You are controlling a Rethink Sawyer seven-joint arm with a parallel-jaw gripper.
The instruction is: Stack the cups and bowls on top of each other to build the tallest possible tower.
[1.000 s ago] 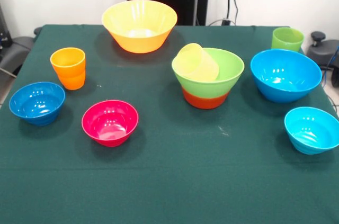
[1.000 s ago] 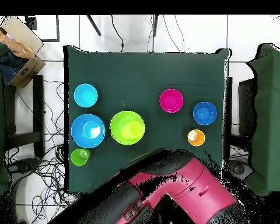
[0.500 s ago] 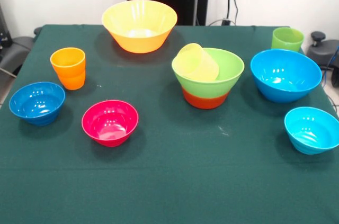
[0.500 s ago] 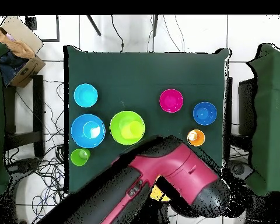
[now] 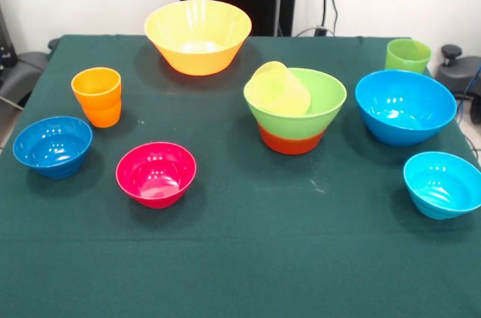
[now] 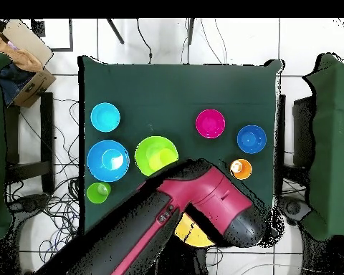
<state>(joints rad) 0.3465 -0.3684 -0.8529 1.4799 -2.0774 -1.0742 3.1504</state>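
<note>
Claw not seen in either view, state cannot be told. Low tower (image 5: 294, 111): tilted pale yellow ribbed plastic cup (image 5: 279, 88) lodged in light green glossy bowl (image 5: 308, 101). Between picks judged; large yellow plastic bowl likely fetched next.
</note>
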